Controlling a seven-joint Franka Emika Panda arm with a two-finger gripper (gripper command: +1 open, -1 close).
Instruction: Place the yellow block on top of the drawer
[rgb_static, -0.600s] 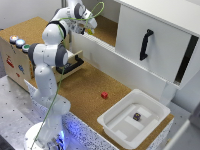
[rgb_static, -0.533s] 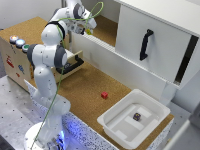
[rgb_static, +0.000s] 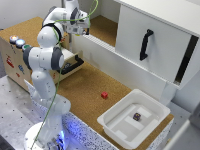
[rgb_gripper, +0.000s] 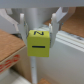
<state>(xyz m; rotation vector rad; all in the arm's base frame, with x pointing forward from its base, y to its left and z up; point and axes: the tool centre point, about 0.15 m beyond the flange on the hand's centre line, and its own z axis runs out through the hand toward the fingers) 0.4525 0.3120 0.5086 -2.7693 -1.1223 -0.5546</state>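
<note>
Cork-covered worktop (rgb_static: 85, 90) is lying below while the hand (rgb_gripper: 40, 31) is pinching the yellow block (rgb_gripper: 40, 43) aloft, apparently carrying it clear toward the drawer (rgb_static: 70, 59), where it belongs.

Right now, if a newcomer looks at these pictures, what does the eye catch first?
In the wrist view, the yellow block fills the centre, clamped in the hand. In the exterior view, the white arm towers over the cork table, with a red cube lying alone and a white tray beside it.
</note>
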